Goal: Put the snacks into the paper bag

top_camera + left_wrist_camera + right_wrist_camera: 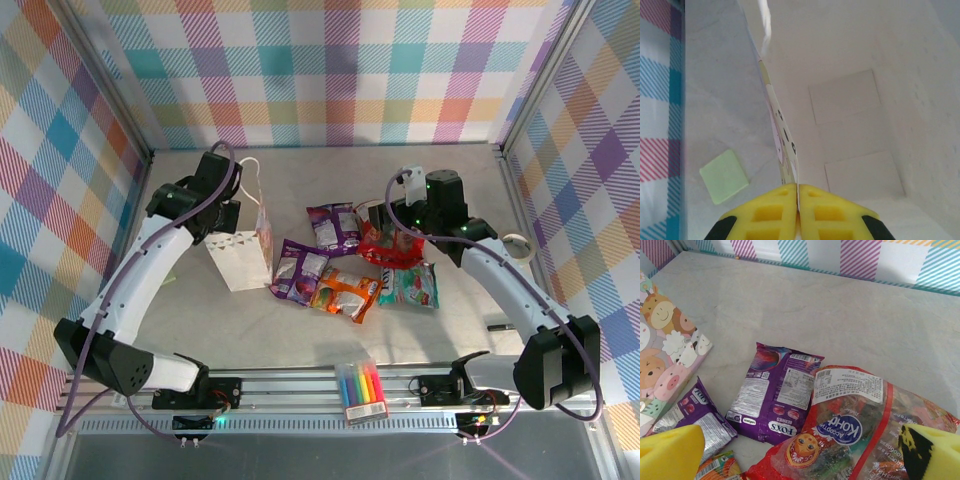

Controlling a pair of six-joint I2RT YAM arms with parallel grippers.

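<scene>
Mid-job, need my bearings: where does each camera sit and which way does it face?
Top external: above and behind the bases, looking down on the table; left arm, right arm, paper bag, red packet.
Left wrist: on the left arm, looking into the open paper bag; left gripper pinches its wall.
Right wrist: on the right arm, looking down-forward at the red packet and a purple Fox's packet; right gripper open.
Shared: paper bag and red packet, top and right wrist.

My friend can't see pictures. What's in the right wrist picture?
The right hand is open above a red snack packet. A purple packet lies beside it, another purple packet farther left, and the animal-print paper bag at the left edge.
</scene>
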